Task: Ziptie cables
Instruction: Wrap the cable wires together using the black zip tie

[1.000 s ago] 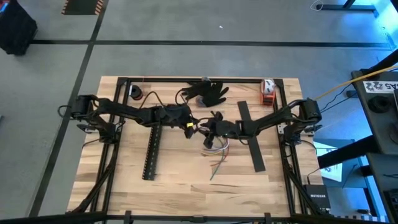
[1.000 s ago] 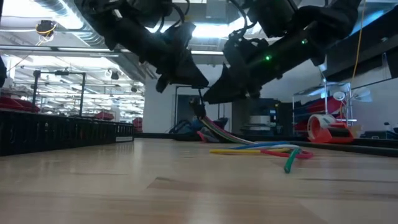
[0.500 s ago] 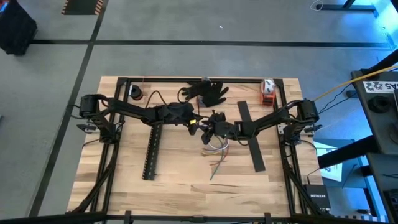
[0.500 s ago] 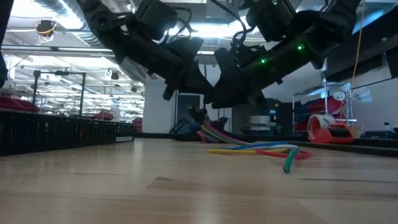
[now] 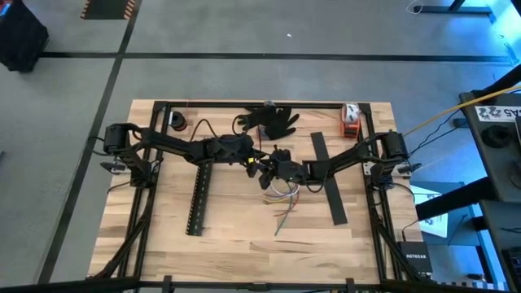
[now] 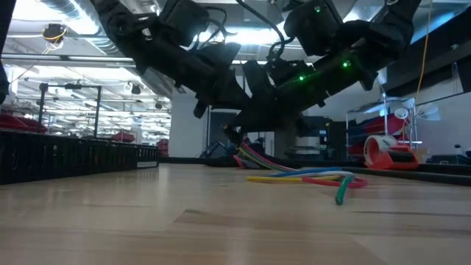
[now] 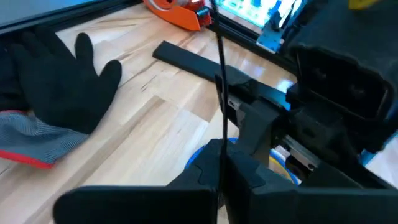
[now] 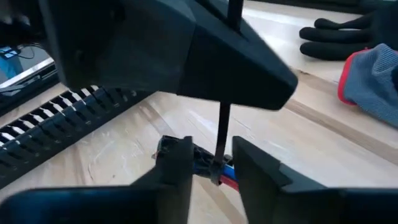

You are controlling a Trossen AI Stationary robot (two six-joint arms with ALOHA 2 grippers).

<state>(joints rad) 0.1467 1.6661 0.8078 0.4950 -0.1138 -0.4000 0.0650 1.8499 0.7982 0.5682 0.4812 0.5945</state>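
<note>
Both arms meet over mid-table, toward the far side. Left gripper point(image 5: 254, 159) is clenched on a thin dark strip point(image 7: 219, 74), which stands upright between its fingers in the left wrist view. Right gripper point(image 8: 211, 163) sits just beside it, tip to tip; its two fingers point(image 8: 177, 163) straddle one end of the cables point(image 5: 282, 190), with a gap left to each side of the strip that hangs down between them, so whether they actually grip anything I cannot tell. The cables rise from the wooden table point(image 5: 228, 236), their far end up at the right gripper, the rest fanning toward the front edge. Black slotted channel point(image 5: 198, 199) lies left of them, well apart. Black glove point(image 5: 277, 120) rests by the far edge.
</note>
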